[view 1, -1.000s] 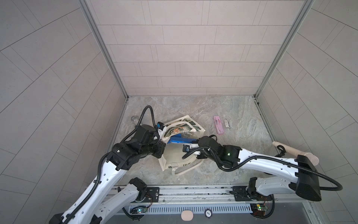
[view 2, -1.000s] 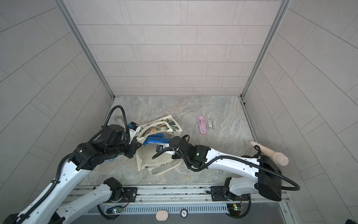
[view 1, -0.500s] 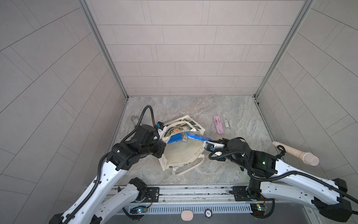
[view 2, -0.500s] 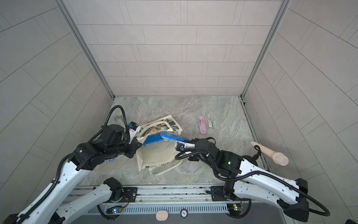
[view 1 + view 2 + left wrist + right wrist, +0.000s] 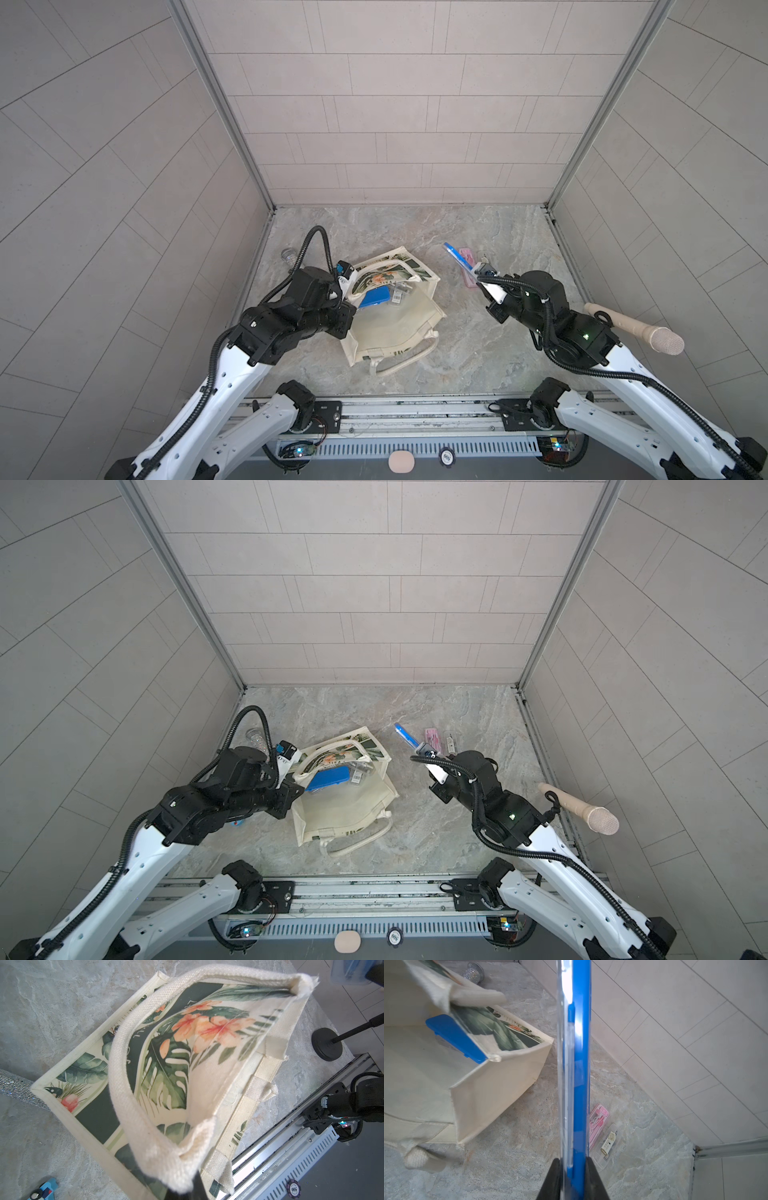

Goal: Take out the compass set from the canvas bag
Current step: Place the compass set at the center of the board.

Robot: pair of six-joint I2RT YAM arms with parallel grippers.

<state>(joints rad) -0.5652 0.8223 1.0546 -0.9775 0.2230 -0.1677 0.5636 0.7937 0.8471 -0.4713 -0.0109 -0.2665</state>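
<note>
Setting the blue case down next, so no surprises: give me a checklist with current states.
1. Right end effector shut on blue case: ok.
2. Blue case clear of canvas bag: ok.
3. Left end effector shut on canvas bag handle: ok.
4. Table beneath blue case free: not ok, pink case and clear case lie close by.
5. Bag emptied: not ok, second blue case inside.

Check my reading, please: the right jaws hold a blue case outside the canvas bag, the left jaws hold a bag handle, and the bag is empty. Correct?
Only the last part is wrong: the canvas bag is not empty; both top views show a second blue case inside it. The right gripper does hold a blue case outside the bag, and the left gripper a handle.
</note>
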